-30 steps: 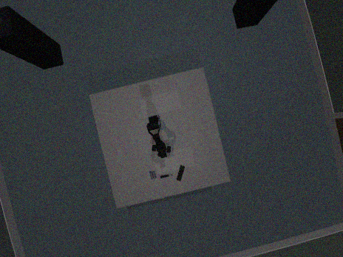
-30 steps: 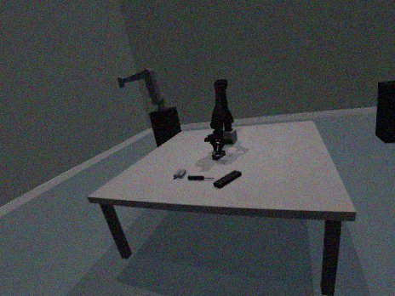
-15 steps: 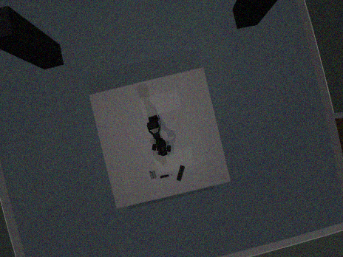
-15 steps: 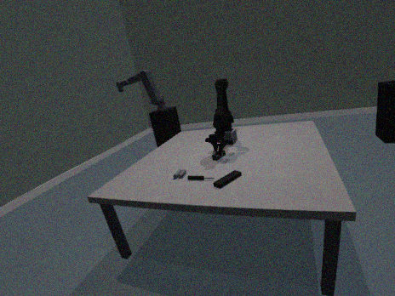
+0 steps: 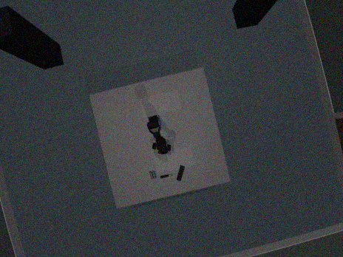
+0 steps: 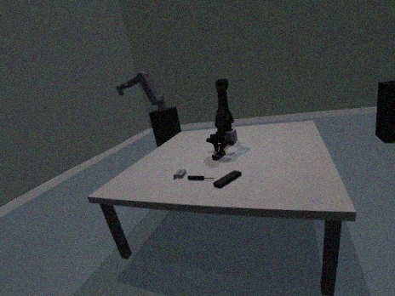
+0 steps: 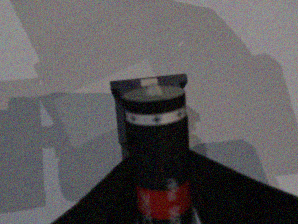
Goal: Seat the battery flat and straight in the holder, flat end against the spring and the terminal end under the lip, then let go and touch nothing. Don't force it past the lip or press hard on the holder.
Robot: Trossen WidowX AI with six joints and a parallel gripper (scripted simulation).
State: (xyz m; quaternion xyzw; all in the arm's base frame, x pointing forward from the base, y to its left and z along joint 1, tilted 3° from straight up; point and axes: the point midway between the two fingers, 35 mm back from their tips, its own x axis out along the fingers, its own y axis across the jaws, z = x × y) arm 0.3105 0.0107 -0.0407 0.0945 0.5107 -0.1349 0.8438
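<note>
The battery point(image 7: 157, 142), black with a pale band and a red band, lies in line with the holder in the wrist view, its terminal end toward the top of the view. The dark holder point(image 7: 120, 117) point(image 6: 217, 156) is on the table beneath it; its end wall shows just beyond the terminal end and one side wall shows at the left. My gripper point(image 7: 159, 163) point(image 6: 219, 150) is shut on the battery, low over the holder. The battery hides most of the holder, including the spring; whether the battery touches the holder floor or sits under the lip cannot be told.
On the table point(image 5: 129, 184) point(image 6: 281, 187) lie a small grey object point(image 5: 152, 174) point(image 6: 180, 173), a thin screwdriver-like tool point(image 5: 164, 176) point(image 6: 196, 178) and a black block point(image 5: 180, 173) point(image 6: 227, 179). Another arm point(image 6: 146, 87) stands on a black pedestal point(image 6: 165, 125) behind the table.
</note>
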